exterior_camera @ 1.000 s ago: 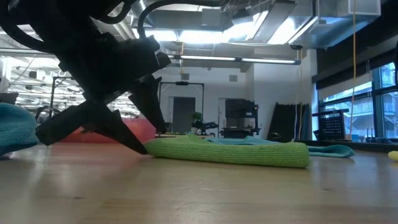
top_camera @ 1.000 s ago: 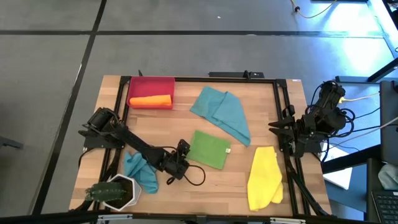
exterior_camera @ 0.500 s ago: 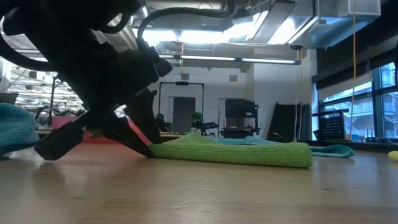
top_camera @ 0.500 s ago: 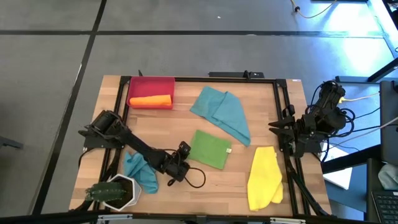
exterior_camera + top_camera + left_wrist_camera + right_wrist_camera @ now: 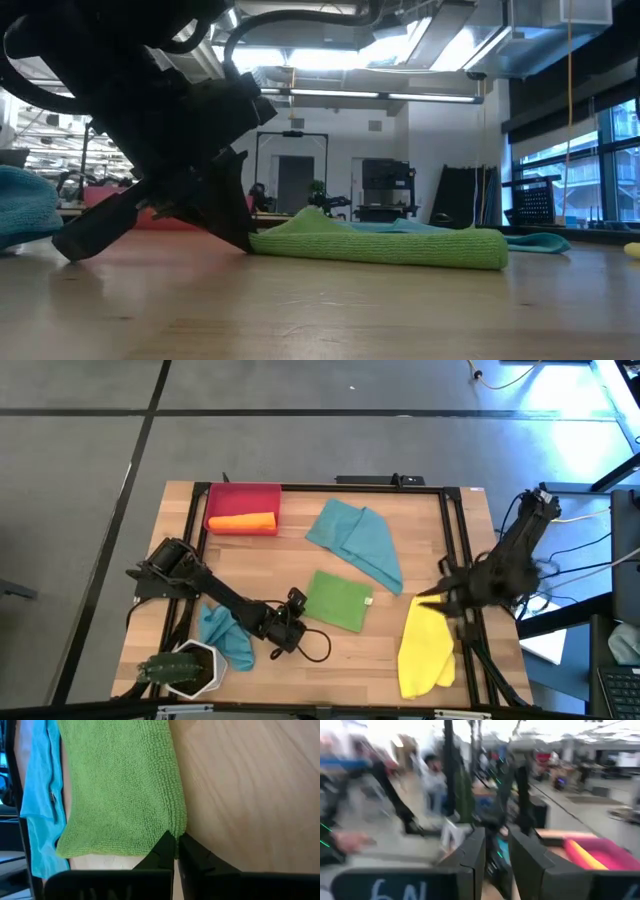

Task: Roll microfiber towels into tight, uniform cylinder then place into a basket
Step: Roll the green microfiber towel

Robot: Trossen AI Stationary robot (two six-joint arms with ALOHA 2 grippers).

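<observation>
A rolled orange towel (image 5: 241, 521) lies in the red basket (image 5: 243, 494) at the table's far left. The left gripper (image 5: 176, 841) pinches the green towel (image 5: 337, 599) by its corner, mid-table. The right gripper (image 5: 428, 597), fingers slightly parted and empty, hangs above the yellow towel (image 5: 424, 645).

a robotics lab in an open, industrial office space. a wooden table (image 5: 300, 660) with a black frame (image 5: 195, 530) stands on grey floor (image 5: 80, 480) marked with dark lines. beyond the table: exposed ceiling ducts (image 5: 400, 25), strip lights (image 5: 360, 95), tall windows (image 5: 570, 160) on the right, and black equipment racks (image 5: 385, 190) far back.
</observation>
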